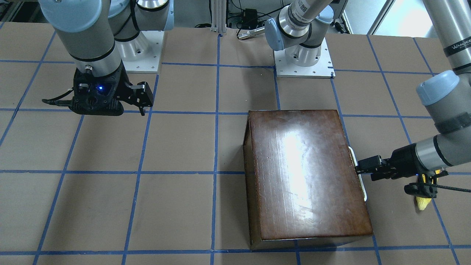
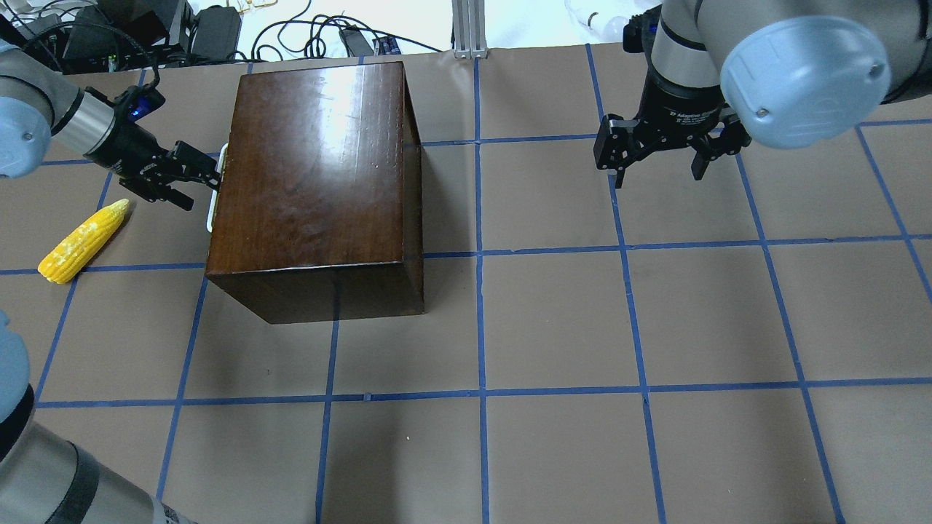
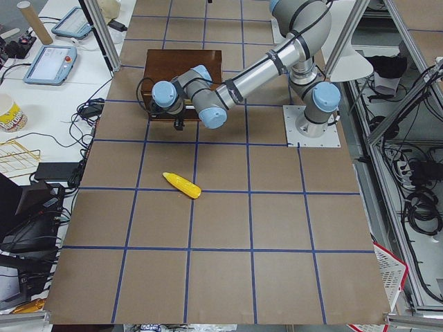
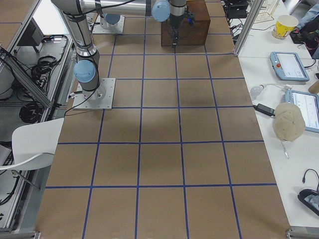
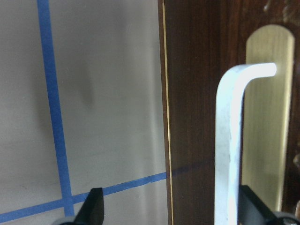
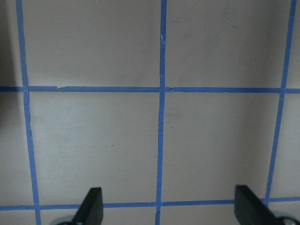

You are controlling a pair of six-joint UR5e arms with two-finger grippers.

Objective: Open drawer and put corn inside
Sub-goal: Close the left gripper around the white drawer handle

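1. drawer [image 5: 197, 93] – closed. its dark front panel sits flush in the box [image 2: 313, 167], and the cream handle [image 5: 228, 140] stands off a brass plate on that panel.
2. left gripper [image 2: 200, 183] is level with the handle at the box's drawer face. the fingers are spread wide and hold nothing. in the left wrist view the handle bar stands between the two fingertips, close to one fingertip [image 5: 251, 208] and well apart from the other. whether it touches, i cannot tell.
3. corn [image 2: 84, 233] lies flat on the table [image 2: 553, 320] outside the box, on the handle side, near the left gripper. its pointed end is turned toward the gripper. it is clear of both box and fingers, and in the front-facing view the left wrist partly hides it.
4. right gripper [image 2: 659, 175] hangs above bare table well away from the box, pointing down. fingers apart, empty – the right wrist view shows only brown paper and blue tape lines [image 6: 161, 140].
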